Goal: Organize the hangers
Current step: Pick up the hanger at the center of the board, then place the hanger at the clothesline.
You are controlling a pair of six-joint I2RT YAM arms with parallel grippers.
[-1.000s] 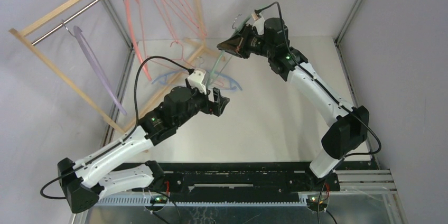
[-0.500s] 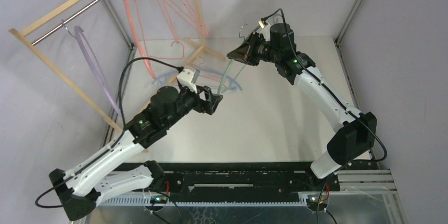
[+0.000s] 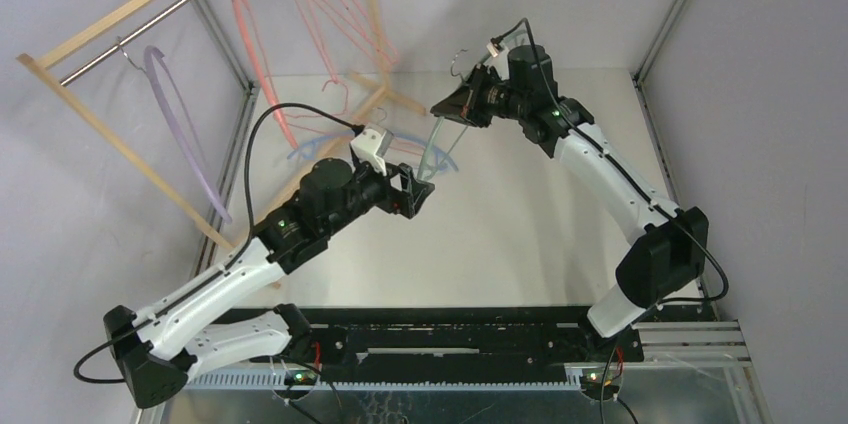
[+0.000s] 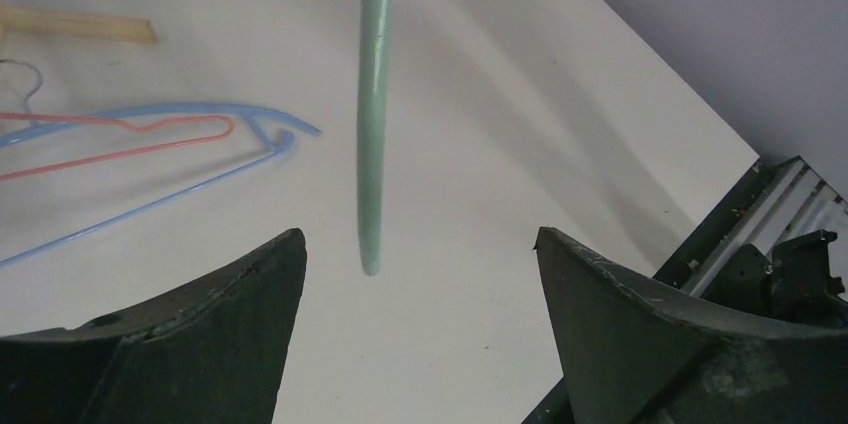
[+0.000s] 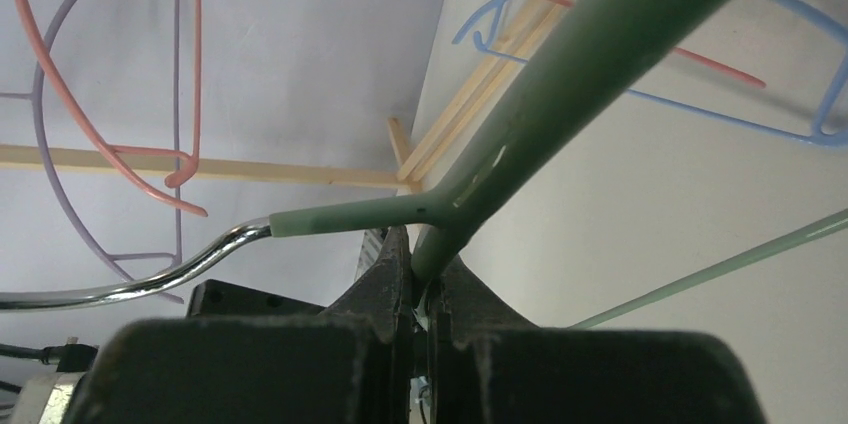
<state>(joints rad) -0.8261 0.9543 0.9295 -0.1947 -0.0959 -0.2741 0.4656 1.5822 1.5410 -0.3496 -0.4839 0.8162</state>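
Since a moment ago, the right pincer [image 5: 425,266] has come down a bit toward the left one, bringing the green hanger [image 5: 560,54] with it. It squeezes that hanger tight, right by the shiny hook [image 5: 150,279]. One long end of the hanger hangs down just in front of the left pincer [image 4: 418,239], which is spread wide and holds nothing. I think the end is not touching it. Past the left pincer, a blue hanger [image 4: 150,202] and a red wire hanger [image 4: 120,152] lie on the bench [image 4: 560,94].
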